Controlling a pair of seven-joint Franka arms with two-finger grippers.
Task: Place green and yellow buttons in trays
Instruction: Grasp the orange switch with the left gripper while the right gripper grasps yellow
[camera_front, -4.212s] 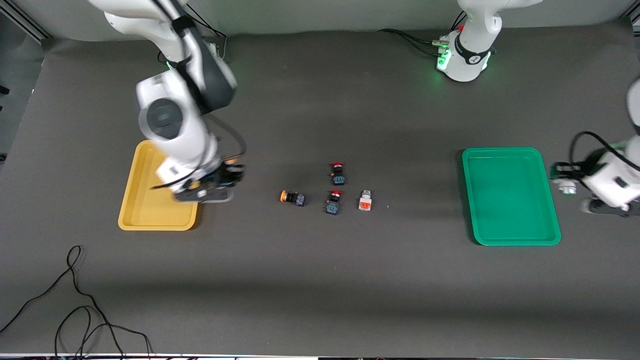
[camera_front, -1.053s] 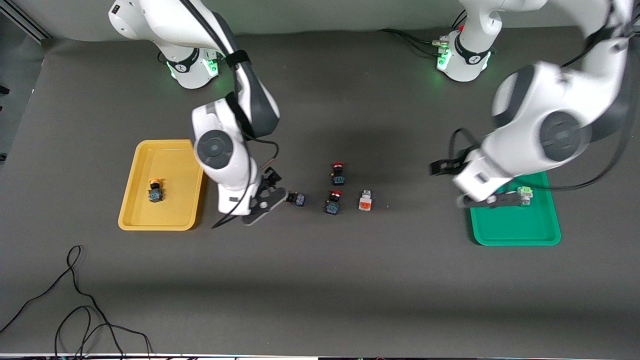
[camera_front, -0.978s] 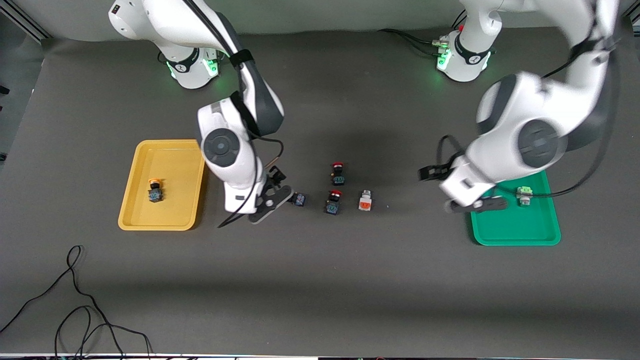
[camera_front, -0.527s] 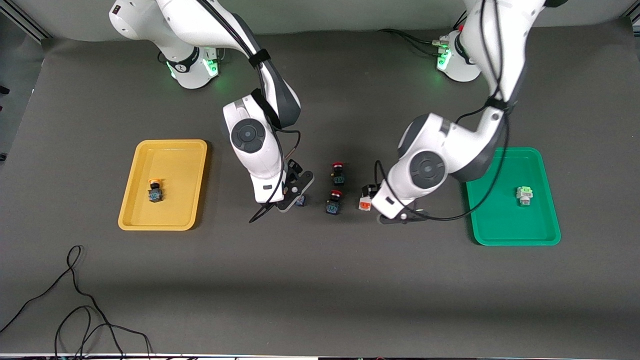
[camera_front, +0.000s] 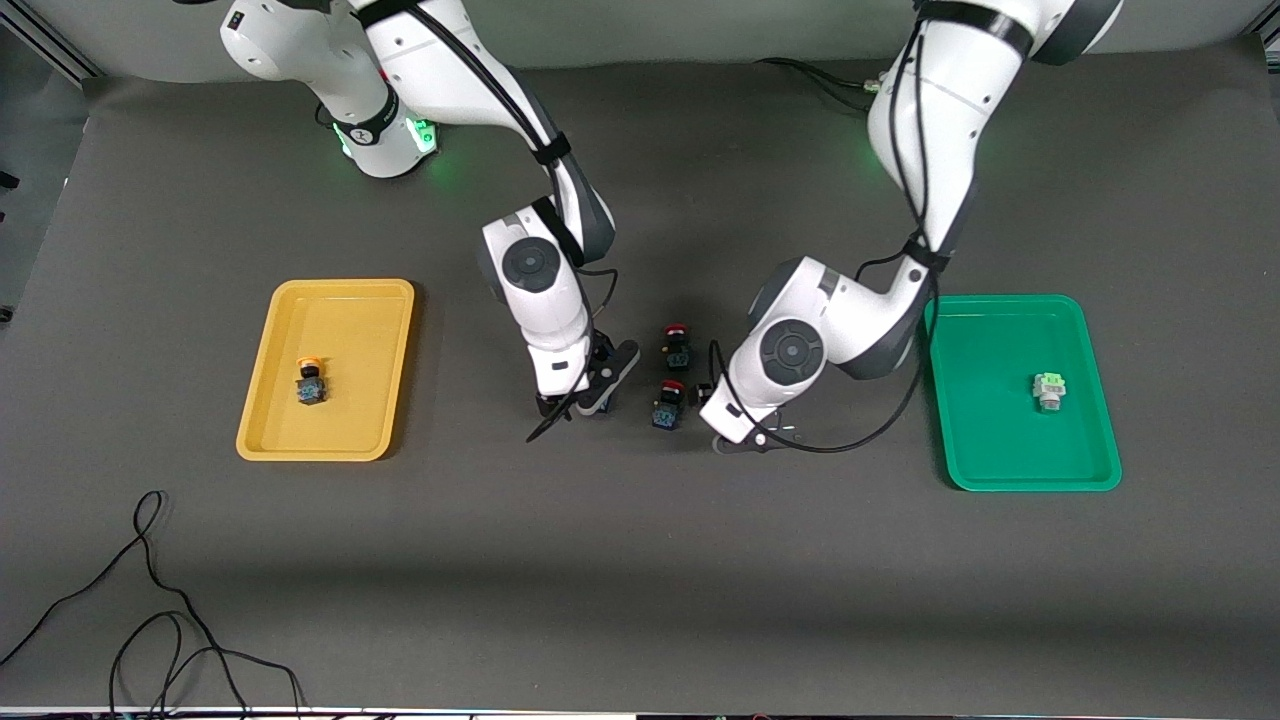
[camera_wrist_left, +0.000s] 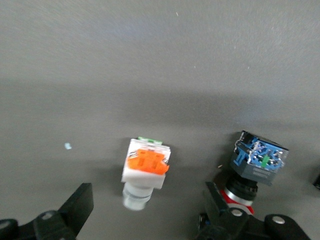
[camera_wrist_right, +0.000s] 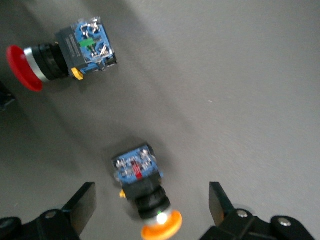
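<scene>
Right gripper (camera_wrist_right: 150, 210), jaws spread, straddles the yellow-capped button (camera_wrist_right: 142, 192) at frame centre; lower squarely, clamp its blue body. Left gripper (camera_wrist_left: 145, 215), also spread, frames the white orange-faced button (camera_wrist_left: 144, 170); steer clear of the neighbouring red-capped switch (camera_wrist_left: 252, 167).

both arms are glossy white with dark grey joint bands and round grey caps at the wrists. thin black cables run along them. green lights glow at the bases. each hand (camera_wrist_left: 145, 220) (camera_wrist_right: 150, 215) has matt black fingers with small screws.
</scene>
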